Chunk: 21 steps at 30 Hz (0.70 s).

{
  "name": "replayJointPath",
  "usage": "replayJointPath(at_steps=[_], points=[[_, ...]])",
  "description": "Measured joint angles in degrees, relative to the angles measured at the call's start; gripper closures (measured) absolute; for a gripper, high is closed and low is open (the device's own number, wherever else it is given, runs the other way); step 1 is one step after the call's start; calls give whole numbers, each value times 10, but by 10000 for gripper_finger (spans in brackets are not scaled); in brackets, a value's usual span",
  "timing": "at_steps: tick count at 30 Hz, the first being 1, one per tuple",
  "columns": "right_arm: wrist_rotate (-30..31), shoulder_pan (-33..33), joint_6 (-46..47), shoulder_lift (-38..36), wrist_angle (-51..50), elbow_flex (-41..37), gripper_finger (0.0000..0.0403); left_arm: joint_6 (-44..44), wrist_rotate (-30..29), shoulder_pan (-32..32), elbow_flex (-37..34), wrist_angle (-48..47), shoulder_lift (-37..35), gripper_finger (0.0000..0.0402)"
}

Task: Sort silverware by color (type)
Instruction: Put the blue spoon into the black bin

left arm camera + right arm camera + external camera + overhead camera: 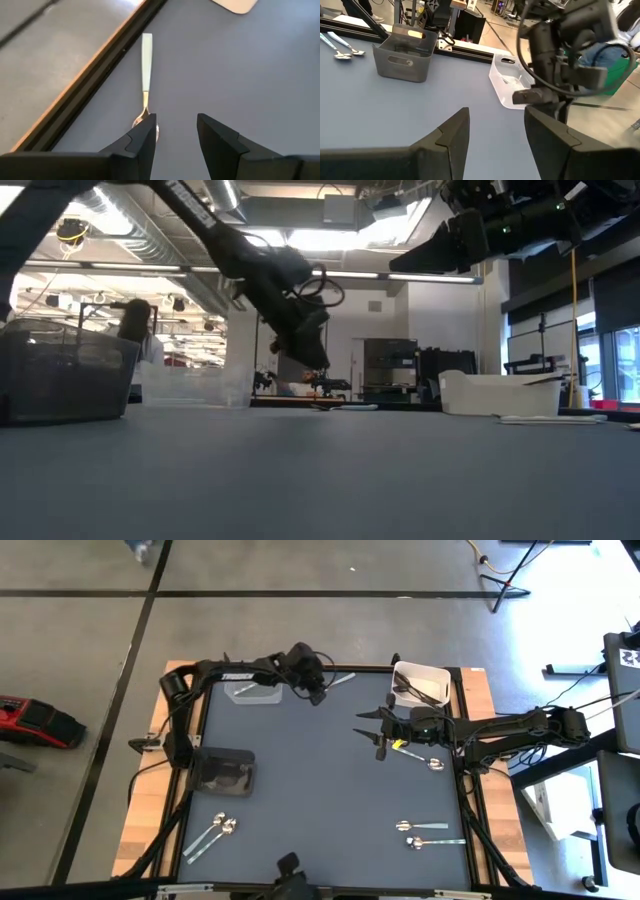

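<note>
My left gripper (318, 692) is open above the mat near the table's far edge, raised clear of it in the low view (314, 352). Its fingers (145, 132) point down over the bowl end of a spoon with a pale handle (146, 65), which lies flat by the far rim (342, 679). My right gripper (368, 733) is open and empty above the mat's middle right (495, 120). A spoon with a yellowish handle (418, 756) lies just right of it. Two silver spoons (212, 832) lie near left, two more (425, 833) near right.
A clear bin (255, 690) stands at the far edge left of my left gripper. A white bin (420, 685) with dark utensils stands far right. A dark grey bin (222, 770) stands at the left edge. The mat's middle (310, 790) is bare. People show beyond the table (135, 330).
</note>
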Motion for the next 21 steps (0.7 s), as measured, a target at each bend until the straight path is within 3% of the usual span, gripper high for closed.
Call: replayJointPath(at_steps=[12,21], points=[[0,0,0,0,0,0,224,15,17,3,173,-165,117,264],[0,0,0,0,-1,0,224,31,24,16,198,-162,149,264]])
